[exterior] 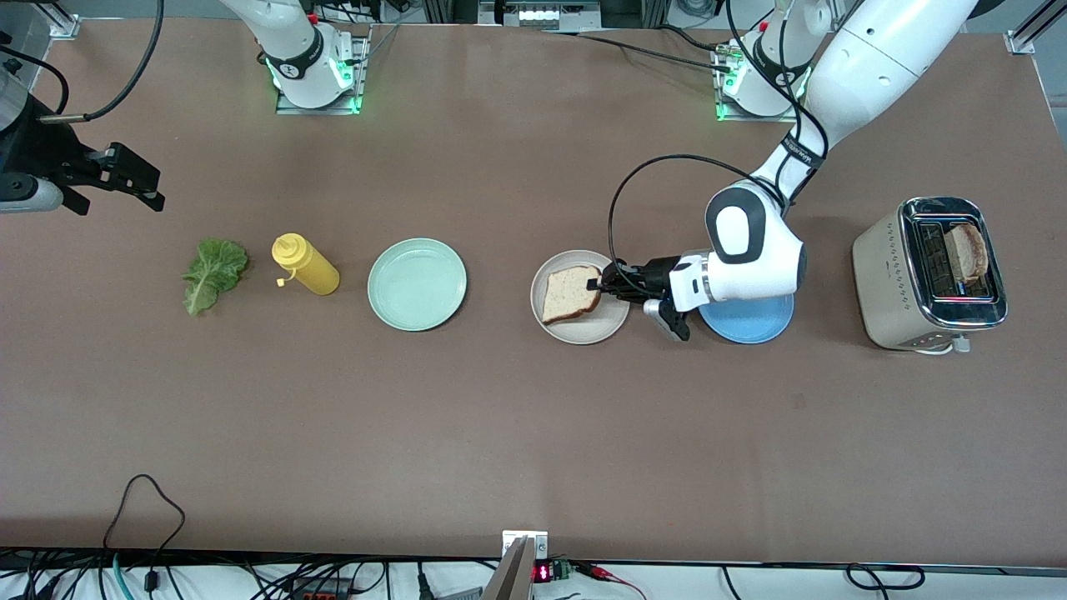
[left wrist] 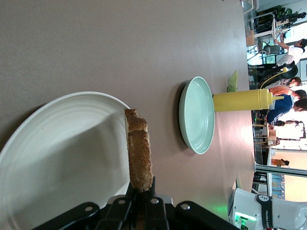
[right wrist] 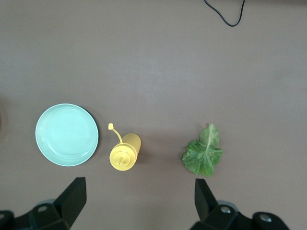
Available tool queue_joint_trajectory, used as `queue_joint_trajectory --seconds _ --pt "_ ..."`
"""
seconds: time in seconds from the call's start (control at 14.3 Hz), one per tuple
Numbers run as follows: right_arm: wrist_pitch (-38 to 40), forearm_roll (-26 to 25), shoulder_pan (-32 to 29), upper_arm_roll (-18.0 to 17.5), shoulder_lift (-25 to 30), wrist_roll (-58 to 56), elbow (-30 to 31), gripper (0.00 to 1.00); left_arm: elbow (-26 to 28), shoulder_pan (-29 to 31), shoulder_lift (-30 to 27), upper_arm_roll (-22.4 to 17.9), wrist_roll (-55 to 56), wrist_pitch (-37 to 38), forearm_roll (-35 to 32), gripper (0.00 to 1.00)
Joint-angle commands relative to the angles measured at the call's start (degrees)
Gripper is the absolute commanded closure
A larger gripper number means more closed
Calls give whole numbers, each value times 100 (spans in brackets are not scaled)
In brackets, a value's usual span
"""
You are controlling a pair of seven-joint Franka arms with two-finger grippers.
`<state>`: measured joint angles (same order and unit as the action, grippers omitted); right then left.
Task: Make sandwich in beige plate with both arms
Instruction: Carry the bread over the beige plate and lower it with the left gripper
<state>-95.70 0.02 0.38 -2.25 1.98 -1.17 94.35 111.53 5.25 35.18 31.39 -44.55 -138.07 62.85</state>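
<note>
Left gripper pinching a slice of bread by its edge over the beige plate; from the wrist, seemingly not quite flat on it yet. Best lowered until flat and centred, then released gently, leaving room for lettuce. Second slice standing in the toaster. Right gripper spread wide, waiting above the table near the lettuce and mustard bottle.
</note>
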Motion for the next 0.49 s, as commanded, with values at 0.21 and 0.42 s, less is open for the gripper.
queue_joint_trajectory --seconds 0.21,0.42 --pt "-10 -29 6 -13 74 -15 31 0 140 20 42 34 -230 -27 210 100" --pt "-10 -29 6 -13 74 -15 31 0 132 -6 103 34 -230 -27 210 27"
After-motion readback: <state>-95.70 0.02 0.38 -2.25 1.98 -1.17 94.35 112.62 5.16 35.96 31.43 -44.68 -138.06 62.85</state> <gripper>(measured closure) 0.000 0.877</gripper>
